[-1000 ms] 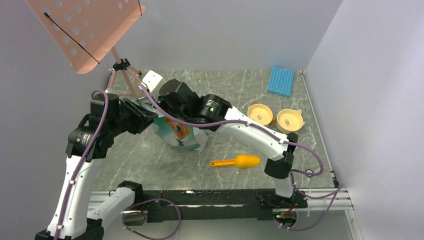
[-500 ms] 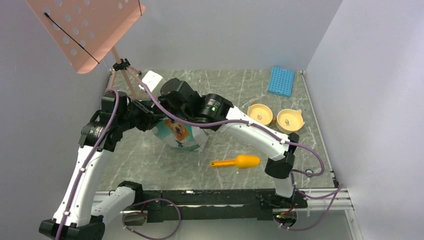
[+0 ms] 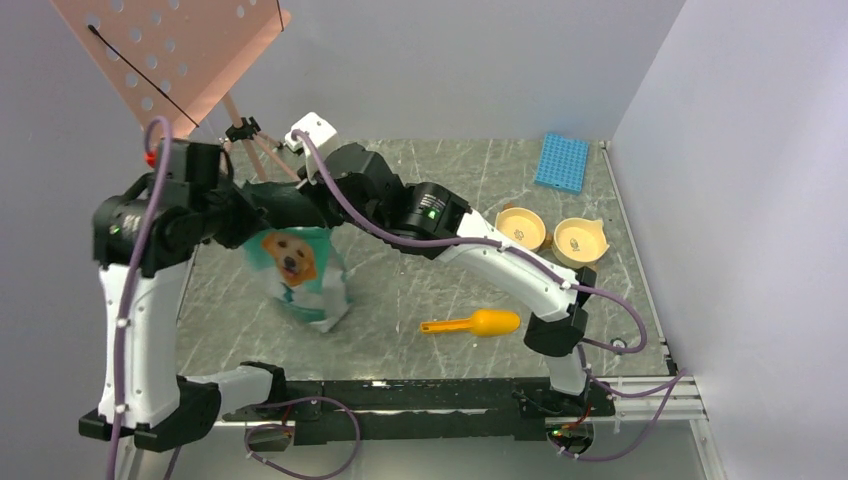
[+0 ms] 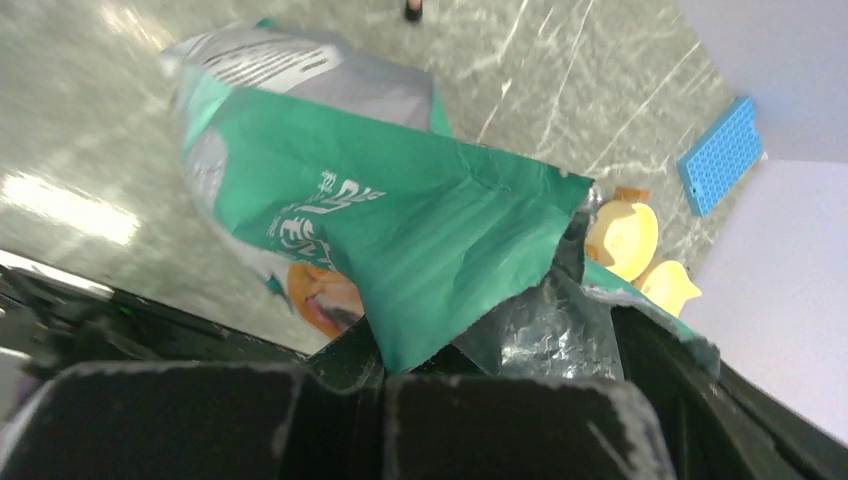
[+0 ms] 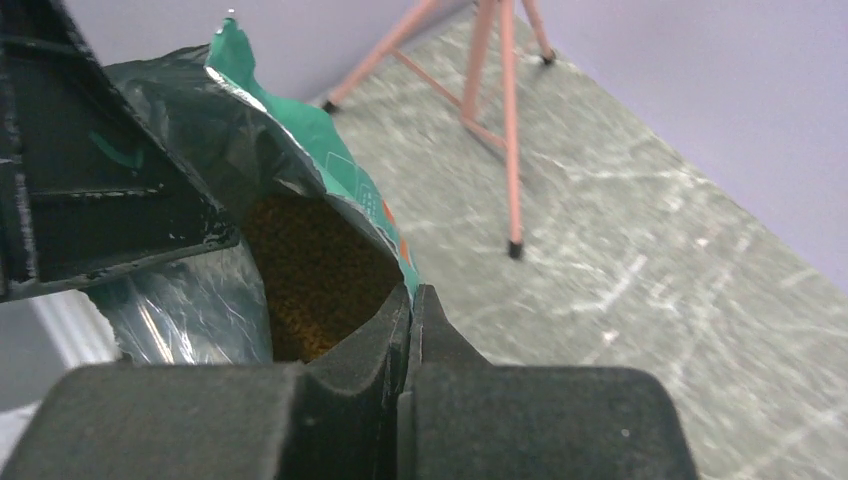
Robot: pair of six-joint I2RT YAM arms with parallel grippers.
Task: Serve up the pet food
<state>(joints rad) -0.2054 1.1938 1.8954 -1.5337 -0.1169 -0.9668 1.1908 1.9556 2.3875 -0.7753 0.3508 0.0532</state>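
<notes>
Scoop (image 3: 472, 324) near, bowls (image 3: 521, 228) right on counter (image 3: 420, 290). Bag (image 3: 297, 275) holds pet food (image 5: 315, 280); I see left end effector (image 4: 385, 375), right end effector (image 5: 410, 310) clamped on rim.

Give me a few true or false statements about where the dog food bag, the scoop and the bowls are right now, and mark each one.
1. The left gripper and the right gripper are both shut on the top of the bag. True.
2. The orange scoop sits inside the bag. False: it lies on the table, apart from the bag, off to its right.
3. Brown kibble shows through the bag's open mouth. True.
4. The bowls are heaped with kibble. False: no kibble shows in either.
5. The blue rack stands between the arms' bases. False: it lies at the table's far right corner.
</notes>
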